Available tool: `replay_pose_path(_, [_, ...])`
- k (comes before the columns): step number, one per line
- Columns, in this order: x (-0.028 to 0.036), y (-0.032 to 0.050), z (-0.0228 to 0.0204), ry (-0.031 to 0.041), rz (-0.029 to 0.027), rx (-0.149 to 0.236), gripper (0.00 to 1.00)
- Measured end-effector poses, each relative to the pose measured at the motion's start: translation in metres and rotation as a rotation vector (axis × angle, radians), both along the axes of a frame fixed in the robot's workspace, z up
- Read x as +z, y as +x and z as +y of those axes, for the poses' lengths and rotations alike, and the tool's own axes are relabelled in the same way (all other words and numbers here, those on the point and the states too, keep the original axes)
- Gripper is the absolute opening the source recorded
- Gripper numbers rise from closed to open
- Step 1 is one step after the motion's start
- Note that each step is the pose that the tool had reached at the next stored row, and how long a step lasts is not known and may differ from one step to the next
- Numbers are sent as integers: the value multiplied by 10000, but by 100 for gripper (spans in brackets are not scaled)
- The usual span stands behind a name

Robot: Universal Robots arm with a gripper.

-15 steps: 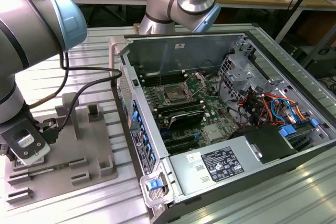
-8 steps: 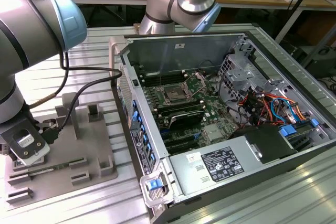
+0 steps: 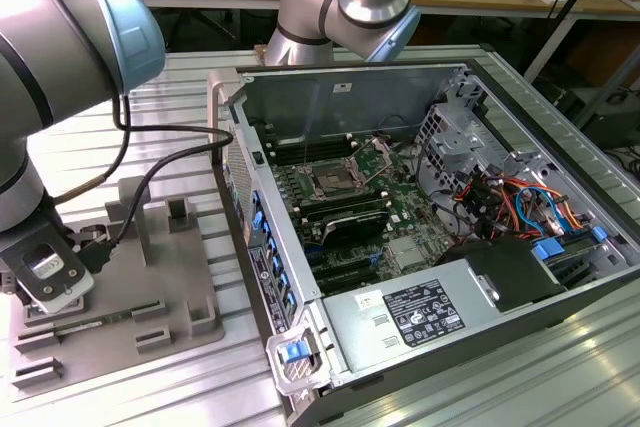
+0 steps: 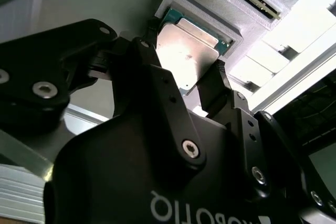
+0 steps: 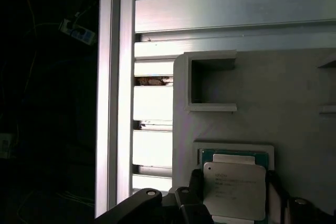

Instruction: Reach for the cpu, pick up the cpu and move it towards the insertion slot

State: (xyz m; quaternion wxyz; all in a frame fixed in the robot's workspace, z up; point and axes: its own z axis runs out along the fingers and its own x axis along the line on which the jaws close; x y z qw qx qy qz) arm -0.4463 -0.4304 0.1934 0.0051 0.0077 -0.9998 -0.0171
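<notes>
The tool (image 4: 184, 61) grasps the cpu (image 5: 234, 190) by opposite edges. The cpu lies in a tray (image 5: 294, 103) recess beneath it.

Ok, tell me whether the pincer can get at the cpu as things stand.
Most likely yes. The pincer hangs right at the cpu, which lies in its recess of the grey tray, and nothing sits between them.

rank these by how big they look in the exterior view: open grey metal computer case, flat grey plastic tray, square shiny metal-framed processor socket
1. open grey metal computer case, clearly the largest
2. flat grey plastic tray
3. square shiny metal-framed processor socket, smallest by a wide margin
</notes>
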Motion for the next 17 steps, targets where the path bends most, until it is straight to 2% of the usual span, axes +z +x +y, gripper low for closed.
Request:
replay_pose_path(2, [62, 0, 0, 1, -1, -1, 55])
replay_pose_path(4, [97, 0, 0, 0, -1, 0, 55])
replay_pose_path(17, [103, 0, 0, 0, -1, 0, 55])
